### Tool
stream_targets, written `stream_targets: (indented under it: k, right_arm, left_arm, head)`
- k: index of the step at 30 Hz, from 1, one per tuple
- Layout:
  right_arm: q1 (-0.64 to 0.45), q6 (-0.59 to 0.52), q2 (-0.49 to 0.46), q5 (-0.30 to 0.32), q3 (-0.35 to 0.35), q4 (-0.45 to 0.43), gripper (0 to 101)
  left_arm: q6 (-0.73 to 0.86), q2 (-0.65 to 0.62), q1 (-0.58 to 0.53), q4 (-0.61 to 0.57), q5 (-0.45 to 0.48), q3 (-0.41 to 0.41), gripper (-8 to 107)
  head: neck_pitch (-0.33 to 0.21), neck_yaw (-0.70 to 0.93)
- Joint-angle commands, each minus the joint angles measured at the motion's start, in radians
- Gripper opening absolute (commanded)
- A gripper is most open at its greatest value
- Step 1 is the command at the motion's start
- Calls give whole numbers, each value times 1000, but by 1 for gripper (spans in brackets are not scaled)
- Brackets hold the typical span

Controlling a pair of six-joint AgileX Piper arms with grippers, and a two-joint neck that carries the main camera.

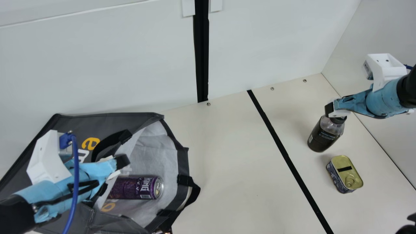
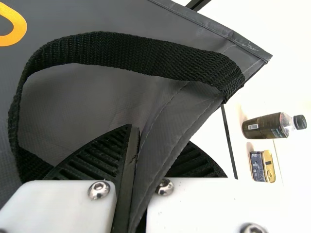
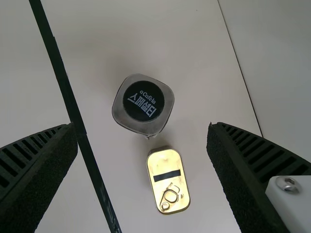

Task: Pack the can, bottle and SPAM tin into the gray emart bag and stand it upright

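Lying on its side inside the gray emart bag [image 1: 70,125], the can [image 1: 138,188] is nearest. The left tool [image 1: 117,167] clamps the bag's rim [image 2: 165,145]. The SPAM tin [image 1: 345,172] rests on the tabletop [image 1: 227,146]. Just beyond it, the bottle [image 1: 326,134] stands upright beneath the open right tool [image 1: 336,112].

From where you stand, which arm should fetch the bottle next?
Right, I'd judge: the right end effector is open above the bottle. The left end effector pinches the side of the gray bag, so it seems better kept there.
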Motion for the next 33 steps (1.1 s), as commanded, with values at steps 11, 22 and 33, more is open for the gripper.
stream_targets:
  k: [11, 22, 33]
  right_arm:
    - [-1, 0, 82, 2, -31, 7, 95]
    - [10, 9, 134, 2, -35, 7, 95]
    - [21, 14, 172, 2, -39, -1, 95]
  left_arm:
    - [0, 0, 0, 0, 0, 0, -8]
    - [0, 0, 0, 0, 0, 0, -8]
    - [0, 0, 0, 0, 0, 0, -8]
  head:
    - [-23, -2]
    - [-23, -2]
    - [-23, -2]
